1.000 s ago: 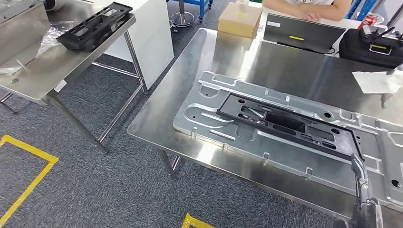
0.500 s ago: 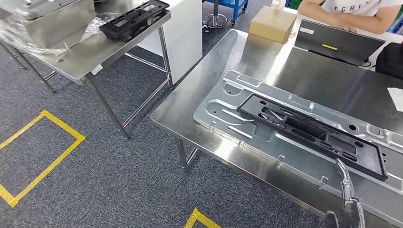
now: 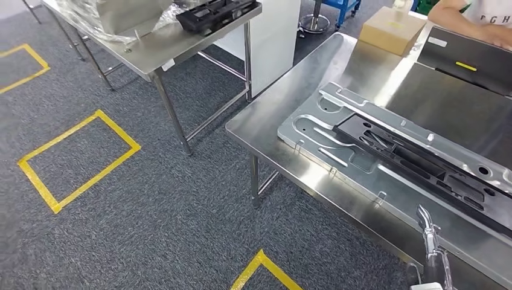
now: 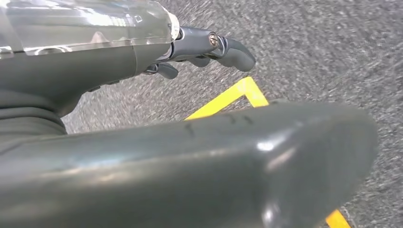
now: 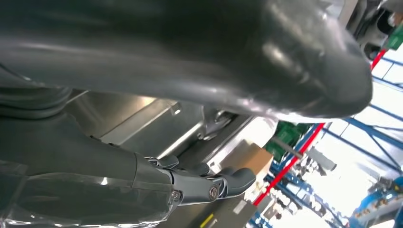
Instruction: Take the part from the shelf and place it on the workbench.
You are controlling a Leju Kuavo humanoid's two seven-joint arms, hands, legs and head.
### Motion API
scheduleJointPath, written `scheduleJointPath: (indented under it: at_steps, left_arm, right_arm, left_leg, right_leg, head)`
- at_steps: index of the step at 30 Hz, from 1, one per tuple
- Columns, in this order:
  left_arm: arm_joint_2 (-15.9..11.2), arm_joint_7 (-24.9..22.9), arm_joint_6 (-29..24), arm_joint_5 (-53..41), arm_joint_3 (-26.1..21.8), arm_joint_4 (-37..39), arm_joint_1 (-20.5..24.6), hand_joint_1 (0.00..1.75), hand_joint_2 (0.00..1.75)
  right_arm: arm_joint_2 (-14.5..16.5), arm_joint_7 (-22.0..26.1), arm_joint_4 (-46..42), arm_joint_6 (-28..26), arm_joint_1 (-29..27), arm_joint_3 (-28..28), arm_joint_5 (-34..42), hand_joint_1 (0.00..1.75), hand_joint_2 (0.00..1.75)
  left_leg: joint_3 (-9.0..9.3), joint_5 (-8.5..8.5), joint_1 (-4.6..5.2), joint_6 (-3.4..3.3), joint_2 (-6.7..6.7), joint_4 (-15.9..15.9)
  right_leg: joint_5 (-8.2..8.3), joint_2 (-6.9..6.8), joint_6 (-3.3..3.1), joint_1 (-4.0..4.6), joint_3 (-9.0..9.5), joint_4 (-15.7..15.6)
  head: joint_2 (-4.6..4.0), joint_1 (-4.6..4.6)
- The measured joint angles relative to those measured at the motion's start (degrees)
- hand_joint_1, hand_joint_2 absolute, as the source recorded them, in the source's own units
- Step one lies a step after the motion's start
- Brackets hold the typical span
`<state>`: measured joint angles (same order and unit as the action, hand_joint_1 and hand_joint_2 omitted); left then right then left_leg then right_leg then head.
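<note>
Head camera looks down from high at the workbench (image 3: 272,115) on the right. Left wrist camera faces the carpet closely; right wrist camera shares the workbench.

counter (image 3: 284,96): right, carrying the metal plate (image 3: 386,181)
part (image 3: 422,158): on the plate
shelf (image 3: 163,45): far left, second part (image 3: 217,12) on it
</note>
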<state>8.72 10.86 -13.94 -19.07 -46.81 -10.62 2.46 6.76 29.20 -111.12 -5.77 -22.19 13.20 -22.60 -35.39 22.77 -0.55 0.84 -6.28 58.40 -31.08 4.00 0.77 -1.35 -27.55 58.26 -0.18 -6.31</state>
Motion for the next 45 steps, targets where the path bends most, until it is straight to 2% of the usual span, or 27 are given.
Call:
scheduleJointPath:
  at_steps: [2,4,6,8,9,11,13,15,17,18,19,21,22,23,25,27,29,30,32,33,35,37,38,39,41,43,45]
  left_arm:
    - [0.0,0.1,0.1,0.0,-0.2,0.0,-0.2,0.00,0.00]
    - [0.0,0.2,0.3,0.0,-0.2,0.0,-0.3,0.00,0.00]
    - [0.0,0.3,0.7,-0.2,-0.2,0.0,-0.2,0.00,0.00]
    - [0.0,0.3,1.1,-0.5,-0.2,0.0,-0.2,0.00,0.00]
    - [0.0,0.3,1.2,-0.6,-0.2,0.0,-0.2,0.00,0.00]
    - [0.0,0.3,1.4,-0.8,-0.2,0.0,-0.2,0.00,0.00]
    - [-0.1,0.3,1.5,-0.9,-0.2,0.0,-0.1,0.00,0.00]
    - [-0.1,0.3,1.5,-0.9,-0.2,-0.1,0.0,0.00,0.00]
    - [-0.2,0.2,1.7,-1.1,-0.2,-0.1,0.0,0.00,0.00]
    - [-0.2,0.2,1.7,-1.2,-0.2,-0.2,-0.1,0.00,0.00]
    - [-0.2,0.1,1.8,-1.3,-0.2,-0.2,-0.2,0.00,0.00]
    - [-0.1,0.0,1.8,-1.4,-0.2,-0.2,-0.2,0.00,0.00]
    - [-0.2,0.0,1.8,-1.4,-0.2,-0.2,-0.2,0.00,0.00]
    - [-0.1,0.0,1.8,-1.5,-0.2,-0.2,-0.1,0.00,0.00]
    - [-0.1,0.0,1.8,-1.5,-0.2,-0.2,-0.1,0.00,0.00]
    - [-0.1,0.0,1.8,-1.6,-0.2,-0.2,-0.2,0.00,0.00]
    - [-0.1,0.0,1.7,-1.8,-0.2,-0.2,-0.1,0.00,0.00]
    - [-0.1,0.0,1.7,-1.9,-0.2,-0.2,-0.1,0.00,0.00]
    - [-0.1,0.0,1.7,-1.9,-0.2,-0.2,-0.2,0.00,0.00]
    - [-0.1,0.1,1.7,-2.0,-0.2,-0.2,-0.3,0.00,0.00]
    - [-0.1,0.1,1.6,-2.1,-0.2,-0.2,-0.3,0.00,0.00]
    - [-0.1,0.1,1.7,-2.3,-0.1,-0.2,-0.2,0.00,0.00]
    - [-0.1,0.1,1.8,-2.5,-0.1,-0.2,-0.2,0.00,0.00]
    - [-0.1,0.1,1.8,-2.6,-0.1,-0.2,-0.2,0.00,0.00]
    - [-0.1,0.1,2.1,-2.9,-0.1,-0.2,-0.3,0.00,0.00]
    - [-0.1,0.1,2.3,-3.4,-0.1,-0.2,-0.1,0.00,0.00]
    - [-0.1,0.1,2.4,-3.7,0.0,-0.2,0.2,0.00,0.00]
  right_arm:
    - [-0.2,-0.2,0.6,-0.4,0.6,-0.4,0.0,0.00,0.00]
    - [-0.4,-0.3,1.0,-0.9,1.0,-0.6,0.0,0.00,0.00]
    - [-0.6,-0.5,1.4,-1.3,1.0,-0.6,0.0,0.00,0.00]
    - [-1.0,-0.6,1.8,-1.8,0.9,-0.6,0.1,0.00,0.00]
    - [-1.1,-0.7,1.9,-2.0,0.9,-0.6,0.2,0.00,0.00]
    - [-1.4,-0.8,2.0,-2.3,0.7,-0.6,0.7,0.00,0.00]
    - [-1.5,-0.8,2.0,-2.4,0.5,-0.6,1.1,0.00,0.00]
    - [-1.6,-0.8,2.0,-2.4,0.4,-0.6,1.2,0.00,0.00]
    - [-1.9,-0.6,2.0,-2.5,0.0,-0.6,1.5,0.00,0.00]
    - [-2.2,-0.5,2.1,-2.5,-0.4,-0.5,1.8,0.00,0.00]
    - [-2.6,-0.3,2.2,-2.5,-0.9,-0.4,2.2,0.00,0.00]
    - [-3.3,0.0,2.4,-2.4,-1.9,-0.2,2.8,0.00,0.00]
    - [-3.6,0.1,2.5,-2.4,-2.3,-0.1,3.0,0.00,0.00]
    - [-3.8,0.1,2.7,-2.4,-2.6,0.0,3.2,0.00,0.00]
    - [-4.2,0.2,2.9,-2.4,-2.9,0.1,3.5,0.00,0.00]
    - [-4.6,0.3,3.0,-2.4,-3.0,0.1,3.7,0.00,0.00]
    - [-4.9,0.3,3.2,-2.5,-3.1,0.1,3.8,0.00,0.00]
    - [-5.0,0.3,3.3,-2.5,-3.1,0.1,3.8,0.00,0.00]
    - [-5.2,0.3,3.8,-2.6,-3.0,0.1,3.9,0.00,0.00]
    - [-5.3,0.3,4.0,-2.6,-2.9,0.1,3.9,0.00,0.00]
    - [-5.5,-0.2,4.8,-2.5,-2.6,-0.1,3.7,0.00,0.00]
    - [-5.8,-0.8,5.9,-2.5,-2.4,-0.7,3.3,0.00,0.00]
    - [-6.0,-1.1,6.8,-2.6,-2.2,-1.3,3.1,0.00,0.00]
    - [-6.2,-1.5,7.8,-2.9,-1.9,-2.1,2.9,0.00,0.00]
    - [-6.8,-2.4,10.6,-4.2,-0.8,-4.6,2.7,0.00,0.00]
    - [-7.5,-3.3,14.1,-6.0,0.6,-8.1,2.9,0.00,0.00]
    - [-8.2,-3.9,17.8,-7.5,2.1,-11.9,3.9,0.00,0.00]
  left_leg:
    - [-0.84,0.45,-0.04,0.60,0.82,0.8]
    - [-2.48,4.52,-0.13,0.88,3.85,5.0]
    - [-4.44,9.62,-0.25,1.20,5.59,12.4]
    - [-4.35,10.49,-0.28,1.32,5.89,16.8]
    - [-2.88,9.23,-0.28,1.23,6.00,16.1]
    - [2.88,6.89,-0.02,0.58,7.28,9.4]
    - [7.65,6.77,0.35,-0.09,9.01,3.1]
    - [8.98,7.31,0.51,-0.28,9.71,1.4]
    - [9.63,7.64,0.98,-0.96,9.60,-0.9]
    - [9.61,7.16,1.09,-1.62,9.22,-2.2]
    - [9.20,6.40,1.16,-2.40,8.66,-3.3]
    - [7.49,4.34,0.93,-3.32,7.39,-3.8]
    - [6.56,3.65,0.94,-3.43,6.81,-3.7]
    - [5.58,2.95,0.96,-3.38,6.20,-3.5]
    - [3.47,1.66,0.91,-3.13,4.93,-2.9]
    - [1.39,0.68,0.76,-2.69,3.67,-1.9]
    - [-0.21,-0.09,0.79,-2.07,2.42,-0.8]
    - [-0.71,-0.53,0.83,-1.73,1.78,-0.4]
    - [-1.38,-1.58,0.88,-1.00,0.48,-0.4]
    - [-1.80,-1.41,0.87,-0.72,0.64,-0.1]
    - [-3.15,2.06,0.78,-0.24,2.71,3.0]
    - [-4.97,7.88,0.51,0.22,5.01,10.0]
    - [-5.64,9.59,0.33,0.45,5.43,13.7]
    - [-5.72,9.92,0.14,0.64,5.64,16.2]
    - [-3.07,7.35,-0.14,0.84,6.08,15.6]
    - [3.63,5.57,-0.14,0.67,7.80,7.7]
    - [9.43,6.74,0.24,0.05,9.46,-0.7]
  right_leg:
    - [0.79,-1.56,-1.10,0.00,-0.73,-0.1]
    - [1.79,-3.30,-2.08,0.10,-1.79,-0.2]
    - [2.76,-5.07,-2.41,0.48,-3.14,-0.1]
    - [3.75,-6.84,-2.40,0.79,-4.66,0.1]
    - [4.21,-7.64,-2.37,0.94,-5.43,0.3]
    - [5.13,-8.99,-2.23,1.23,-6.69,0.4]
    - [5.68,-9.73,-2.11,1.37,-7.18,0.5]
    - [5.80,-9.93,-2.05,1.40,-7.23,0.5]
    - [6.53,-11.03,-1.44,1.23,-7.24,0.3]
    - [6.27,-10.60,-0.86,1.04,-7.40,0.5]
    - [5.01,-9.60,-0.29,0.80,-7.75,1.5]
    - [-0.55,-5.92,0.38,0.55,-9.02,6.5]
    - [-3.23,-4.91,0.46,0.54,-9.71,10.0]
    - [-4.61,-4.45,0.53,0.56,-10.05,13.0]
    - [-3.33,-4.12,0.60,0.53,-8.64,14.6]
    - [-0.36,-2.82,0.55,0.32,-3.74,8.8]
    - [-0.48,0.05,0.23,0.20,1.23,1.2]
    - [-1.11,1.00,-0.02,0.22,2.44,-0.9]
    - [-1.05,0.18,-0.75,0.34,2.35,-1.4]
    - [-0.61,-0.70,-1.25,0.31,2.03,-1.5]
    - [0.52,-2.57,-2.30,0.26,1.01,-1.6]
    - [1.59,-4.31,-2.75,0.58,-0.35,-1.5]
    - [2.12,-5.15,-2.73,0.70,-1.11,-1.5]
    - [2.65,-5.99,-2.67,0.77,-1.91,-1.4]
    - [3.68,-7.53,-2.46,0.84,-3.50,-1.2]
    - [4.59,-8.76,-2.06,0.95,-4.67,-1.0]
    - [5.41,-9.93,-1.42,1.08,-5.19,-0.8]
  head:
    - [0.00,0.00]
    - [0.00,-0.02]
    - [0.00,-0.03]
    - [0.00,-0.03]
    - [0.01,-0.03]
    - [0.01,-0.03]
    - [0.00,-0.03]
    - [0.00,-0.03]
    - [0.00,-0.03]
    - [0.00,-0.03]
    - [0.00,-0.02]
    - [0.00,-0.02]
    - [-0.01,-0.01]
    - [-0.01,-0.01]
    - [0.00,-0.02]
    - [0.01,-0.03]
    - [0.00,-0.06]
    - [0.00,-0.09]
    - [0.00,-0.12]
    - [0.00,-0.14]
    - [0.00,-0.15]
    - [0.00,-0.16]
    - [-0.01,-0.16]
    - [-0.01,-0.16]
    - [0.00,-0.16]
    - [-0.01,-0.16]
    - [-0.01,-0.17]
